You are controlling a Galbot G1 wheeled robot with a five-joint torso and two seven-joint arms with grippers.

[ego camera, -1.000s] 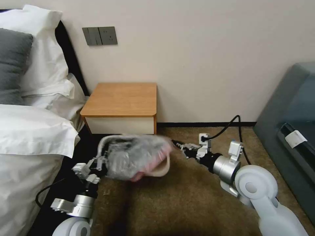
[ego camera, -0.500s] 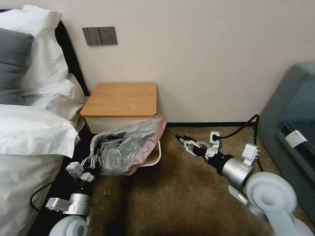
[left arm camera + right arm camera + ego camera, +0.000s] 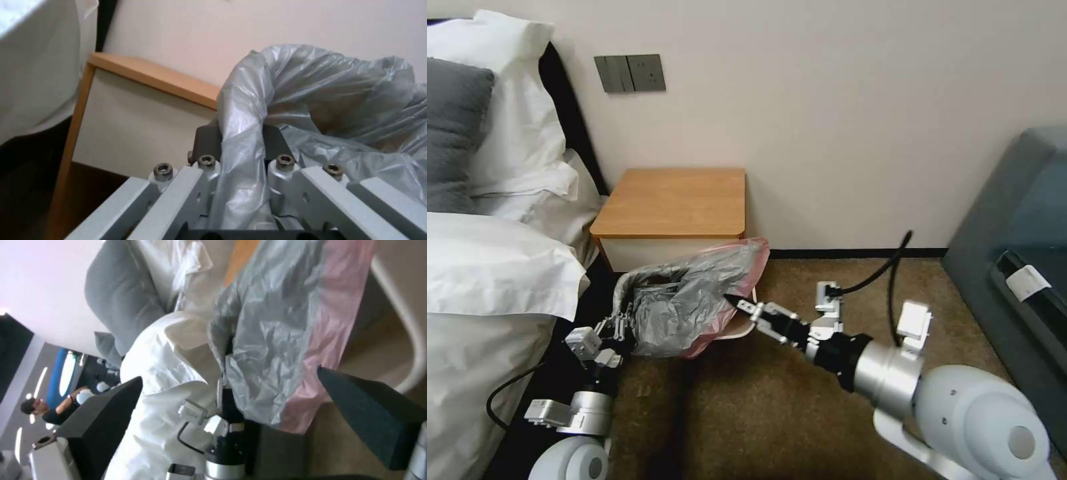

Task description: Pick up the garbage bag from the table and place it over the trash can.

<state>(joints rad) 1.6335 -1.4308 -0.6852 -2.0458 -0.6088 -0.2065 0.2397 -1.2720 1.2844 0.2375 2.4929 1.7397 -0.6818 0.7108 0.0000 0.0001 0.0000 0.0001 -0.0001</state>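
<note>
The garbage bag [image 3: 684, 300], crinkly grey plastic with a pink rim, lies draped over the beige trash can [image 3: 746, 328] that my left gripper holds up in front of the table [image 3: 674, 200]. My left gripper [image 3: 622, 319] is shut on the bag's near-left edge; the left wrist view shows the plastic [image 3: 311, 100] pinched in that gripper [image 3: 240, 143]. My right gripper [image 3: 737, 304] is open at the bag's pink rim on the right side. In the right wrist view its dark fingers [image 3: 369, 406] stand wide apart before the bag [image 3: 276, 323] and the can's rim [image 3: 402, 323].
A bed with white pillows [image 3: 494, 267] stands close on the left, beside my left arm. A grey upholstered seat [image 3: 1014, 220] fills the right side. Brown carpet [image 3: 774, 413] lies open in front of the can. A black cable [image 3: 887, 267] arches over my right wrist.
The bag, blurred and in motion a second ago, now rests over the can. My right gripper drew back to the right, then swung left to the bag's pink rim.
</note>
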